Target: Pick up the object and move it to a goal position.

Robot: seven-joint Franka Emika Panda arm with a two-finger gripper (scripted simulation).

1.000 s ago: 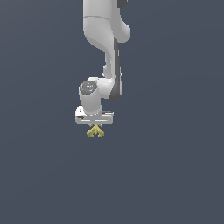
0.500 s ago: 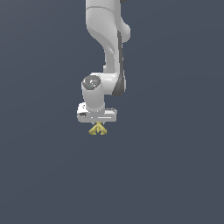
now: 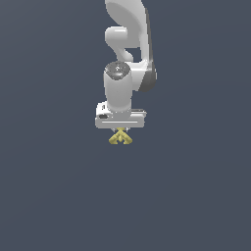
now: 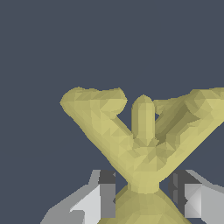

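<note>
Fingers (image 4: 107, 194) sat either side of yellow object (image 4: 142, 140), appeared clamped on its narrow waist. Object (image 3: 120, 138) hung directly beneath white gripper bar (image 3: 120, 119), limbs splaying outward past fingertips. Arm (image 3: 128, 44) stood vertical above. No goal marker visible; direction of carry could not be judged.

A flat, evenly lit dark slate-blue backdrop (image 3: 49, 196) fills both views; no walls, floor or furniture are distinguishable.

the object (image 3: 120, 138) sits between the gripper (image 3: 120, 131) fingers, directly under the arm (image 3: 128, 59).
</note>
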